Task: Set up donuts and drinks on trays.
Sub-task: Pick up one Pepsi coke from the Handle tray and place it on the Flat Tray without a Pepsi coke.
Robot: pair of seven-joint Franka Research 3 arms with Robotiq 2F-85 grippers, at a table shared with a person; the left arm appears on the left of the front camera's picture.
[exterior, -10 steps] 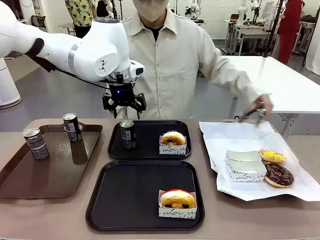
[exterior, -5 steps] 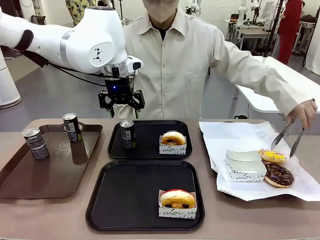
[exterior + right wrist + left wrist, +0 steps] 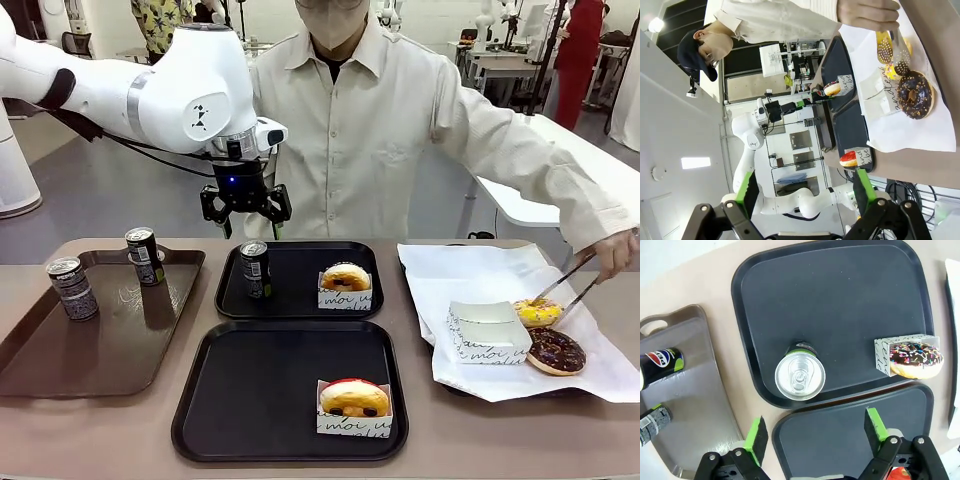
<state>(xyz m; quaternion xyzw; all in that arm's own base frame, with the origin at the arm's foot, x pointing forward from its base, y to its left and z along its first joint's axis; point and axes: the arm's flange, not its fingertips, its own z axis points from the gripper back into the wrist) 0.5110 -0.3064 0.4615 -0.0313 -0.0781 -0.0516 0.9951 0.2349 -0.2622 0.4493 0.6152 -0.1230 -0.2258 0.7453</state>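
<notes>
White arm (image 3: 150, 95), black left hand (image 3: 247, 217) with green pads (image 3: 756, 437)

Lab hall: white worktables (image 3: 575, 165) on a bare grey floor (image 3: 110, 195).

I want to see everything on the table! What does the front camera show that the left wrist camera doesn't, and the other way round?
Front view's extras: a person holding tongs over a yellow-iced donut, beside a chocolate donut on white paper.
Left wrist view's extras: the drink can's silver top from straight above, and sprinkles on the sleeved donut.
Shared: that can and donut on the far black tray, the near black tray, the brown tray with two more cans, and the open left hand.
</notes>
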